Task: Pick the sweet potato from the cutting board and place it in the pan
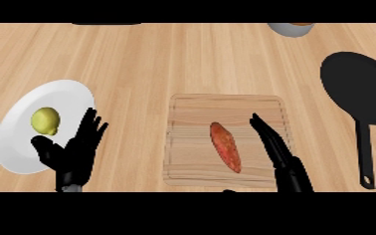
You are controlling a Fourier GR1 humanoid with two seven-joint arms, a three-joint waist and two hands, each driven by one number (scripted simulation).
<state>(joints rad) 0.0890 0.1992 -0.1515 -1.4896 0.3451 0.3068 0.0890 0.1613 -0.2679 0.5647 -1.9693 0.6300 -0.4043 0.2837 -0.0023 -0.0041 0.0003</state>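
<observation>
Partly, two things at the far edge were cut off: a grey bowl-like rim [292, 29] and a dark shape [106, 24], neither clear enough to name. Both forearms left the view at its lower edge. The black pan [351, 82] on the bench [183, 55] held nothing visible. A white plate [62, 97] held a yellow lemon [46, 120]. The sweet potato [226, 147] lay on the cutting board [220, 107]. The right robot hand [275, 147] stood just beside it, fingers straight; the left robot hand [77, 152] rested spread wide by the plate.
</observation>
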